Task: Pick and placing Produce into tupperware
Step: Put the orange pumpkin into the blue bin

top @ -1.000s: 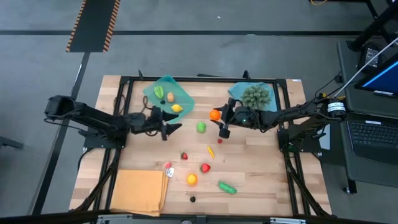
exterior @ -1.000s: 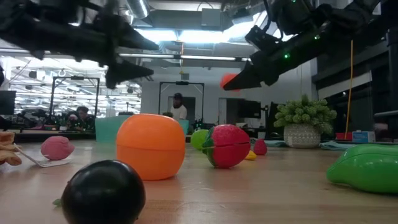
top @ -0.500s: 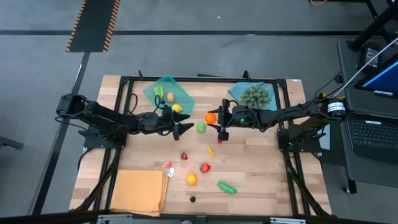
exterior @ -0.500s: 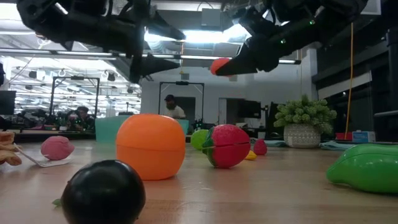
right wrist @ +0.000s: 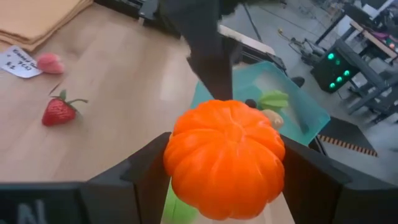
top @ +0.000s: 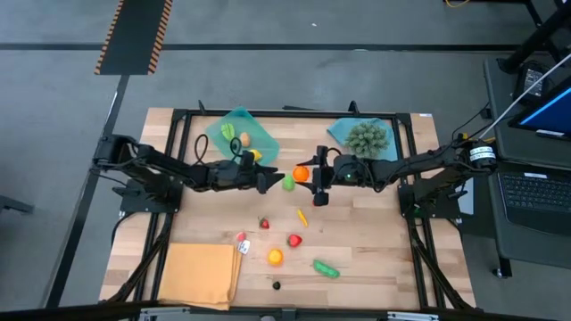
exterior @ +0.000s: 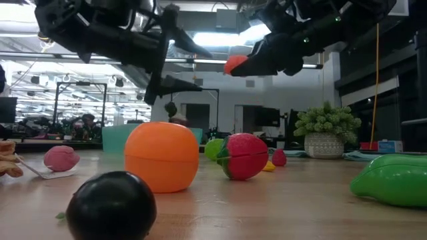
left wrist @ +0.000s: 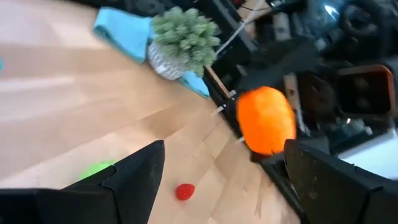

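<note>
The orange toy pumpkin [top: 302, 173] hangs above the table's middle in my right gripper [top: 309, 175], which is shut on it. It also shows in the right wrist view as the pumpkin [right wrist: 224, 158] and in the low view as the pumpkin [exterior: 235, 64]. My left gripper [top: 269, 180] is open, level and pointed at the pumpkin [left wrist: 266, 119] from the table's left, a short gap away. The teal tupperware [top: 260, 135] lies at the far left and has a few produce pieces in it. More produce lies loose on the wood, such as a green piece [top: 288, 183]. My right gripper pinches the pumpkin between its two fingers, one finger [right wrist: 148, 177] on each flank of the ribbed body [right wrist: 180, 155]. The fingers come level from the table's right. The pumpkin is lifted clear of the table.
Loose on the near half are a yellow piece [top: 302, 216], a strawberry [top: 264, 223], a red piece [top: 294, 240], an orange ball [top: 275, 257], a green cucumber [top: 326, 268] and a dark berry [top: 277, 285]. An orange-tan mat [top: 201, 272] lies near left. A bushy plant [top: 367, 137] stands far right.
My left gripper has travelled toward the table's right, closing on the pumpkin. My right gripper has carried the pumpkin a little toward the table's left and upward, so the two grippers now face each other closely.
</note>
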Robot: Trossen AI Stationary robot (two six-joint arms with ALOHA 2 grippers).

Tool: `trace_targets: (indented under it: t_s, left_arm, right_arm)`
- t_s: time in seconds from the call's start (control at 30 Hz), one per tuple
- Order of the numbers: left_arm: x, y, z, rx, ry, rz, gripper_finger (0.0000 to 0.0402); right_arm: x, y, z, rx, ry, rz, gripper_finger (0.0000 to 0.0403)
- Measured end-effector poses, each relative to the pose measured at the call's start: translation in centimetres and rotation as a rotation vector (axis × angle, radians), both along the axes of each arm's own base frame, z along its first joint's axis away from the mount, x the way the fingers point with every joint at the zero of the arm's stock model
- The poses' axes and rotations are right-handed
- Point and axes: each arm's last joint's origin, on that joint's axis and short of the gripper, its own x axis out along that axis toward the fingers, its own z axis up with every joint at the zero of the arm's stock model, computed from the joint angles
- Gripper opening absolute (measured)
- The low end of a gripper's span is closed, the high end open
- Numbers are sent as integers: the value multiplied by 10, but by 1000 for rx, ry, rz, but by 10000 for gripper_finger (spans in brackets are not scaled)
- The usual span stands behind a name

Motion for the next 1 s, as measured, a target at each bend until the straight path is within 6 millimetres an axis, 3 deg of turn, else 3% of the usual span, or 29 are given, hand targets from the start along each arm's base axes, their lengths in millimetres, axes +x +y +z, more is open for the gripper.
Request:
trace_targets:
  t_s: [0.23,0.67,1.0]
  left_arm:
    - [9,2,-5,-107,-99,-31,318]
    - [50,12,6,-66,-121,-214,318]
    - [54,15,11,-50,-124,-235,318]
  right_arm:
    - [0,2,0,5,1,36,249]
    - [1,3,1,9,-14,47,250]
    - [0,2,0,11,-5,45,250]
